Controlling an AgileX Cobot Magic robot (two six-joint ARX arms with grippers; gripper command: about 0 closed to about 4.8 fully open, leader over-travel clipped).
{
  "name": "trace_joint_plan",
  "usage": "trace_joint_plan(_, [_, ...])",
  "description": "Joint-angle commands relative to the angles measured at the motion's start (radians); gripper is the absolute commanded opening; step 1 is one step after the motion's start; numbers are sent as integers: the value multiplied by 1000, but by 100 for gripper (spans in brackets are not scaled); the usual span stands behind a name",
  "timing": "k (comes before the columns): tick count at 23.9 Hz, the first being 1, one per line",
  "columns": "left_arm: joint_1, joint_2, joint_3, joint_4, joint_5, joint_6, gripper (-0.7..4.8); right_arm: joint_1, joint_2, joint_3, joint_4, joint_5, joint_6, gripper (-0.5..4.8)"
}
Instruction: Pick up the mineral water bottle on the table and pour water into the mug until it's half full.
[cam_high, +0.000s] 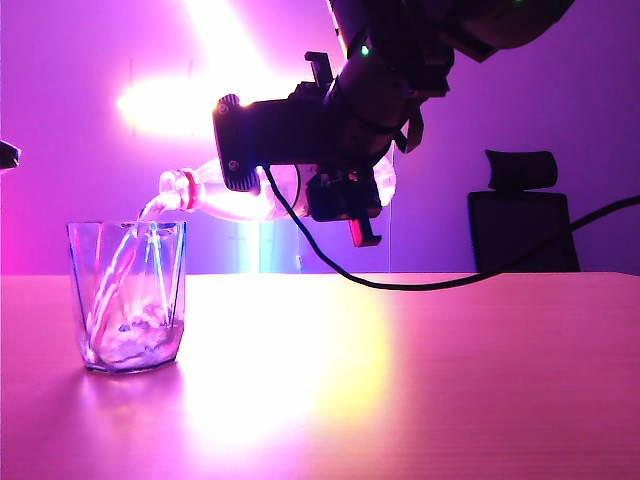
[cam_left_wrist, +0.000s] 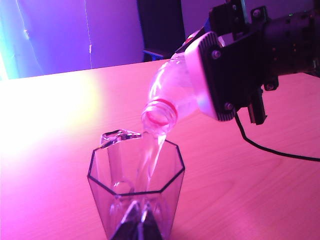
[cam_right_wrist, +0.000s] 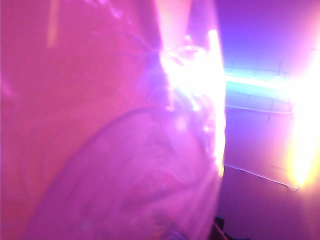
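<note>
Clear plastic up in the air: the bottle (cam_high: 240, 195) lies almost level, neck dipped toward the mug (cam_high: 128, 296), clamped around its body by the right gripper (cam_high: 295, 165), whose jaws press on both sides of it. From the left wrist view the same grip shows plainly, a broad pale pad (cam_left_wrist: 207, 75) flat against the bottle (cam_left_wrist: 170, 92) and the red neck ring turned down and toward the camera. Water is running from the open mouth in a thin stream, straight into the mug (cam_left_wrist: 137, 195), and there is already a shallow pool churning at the base. The mug stands upright on the table (cam_high: 420, 380), over on the left side in the exterior view, with the bottle's mouth just above its rim and not touching it. A black cable (cam_high: 400, 280) droops from the right arm and trails off to the right, above the table. The right wrist view is filled with blurred pink plastic (cam_right_wrist: 110, 150), far too close to read. As for the left gripper, its fingertips show at the bottom edge of the left wrist view, and its jaws are closed.
</note>
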Motion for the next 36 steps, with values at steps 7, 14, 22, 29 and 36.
trace_joint_plan(7, [0,2,4,9,4,-3,-2,2,-12,11,55,14,-13,260])
trace_joint_plan(14, [0,2,4,9,4,-3,-2,2,-12,11,56,16,-22,260])
trace_joint_plan(22, [0,2,4,9,4,-3,-2,3,-12,11,78,17,-23,260])
trace_joint_plan(29, [0,2,4,9,4,-3,-2,4,-12,11,78,18,-42,260])
trace_joint_plan(36, [0,2,4,9,4,-3,-2,4,-12,11,78,17,-41,260])
